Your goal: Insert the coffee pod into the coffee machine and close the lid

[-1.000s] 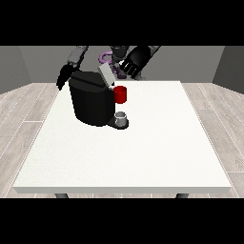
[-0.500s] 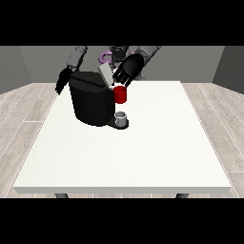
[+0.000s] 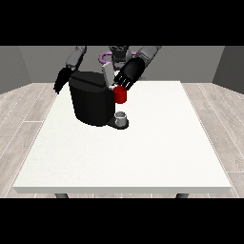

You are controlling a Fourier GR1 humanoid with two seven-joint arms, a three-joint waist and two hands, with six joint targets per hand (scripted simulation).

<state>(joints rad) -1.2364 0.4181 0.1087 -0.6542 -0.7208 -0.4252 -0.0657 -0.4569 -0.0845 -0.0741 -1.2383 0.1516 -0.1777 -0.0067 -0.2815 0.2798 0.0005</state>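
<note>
The black coffee machine (image 3: 91, 102) stands at the table's back left of centre. Its grey lid (image 3: 108, 74) is raised and tilted up. A red cylinder (image 3: 121, 95) sticks out at the machine's front, above a small grey cup (image 3: 122, 117) on the drip tray. I cannot make out the coffee pod itself. The hand at the view's right (image 3: 128, 74) hovers just right of the lid, its fingers spread and pointing down at the lid and the red cylinder. Beside the machine's left flank hangs the hand at the view's left (image 3: 61, 81), its fingers relaxed and holding nothing.
The white table (image 3: 143, 152) stretches wide towards the camera in front of the machine. A purple ring-shaped object (image 3: 103, 58) lies behind the machine near the robot's torso.
The hand at the view's right has come down and to the left, from above the machine's right side to the raised lid. The other hand and the machine have barely moved.
</note>
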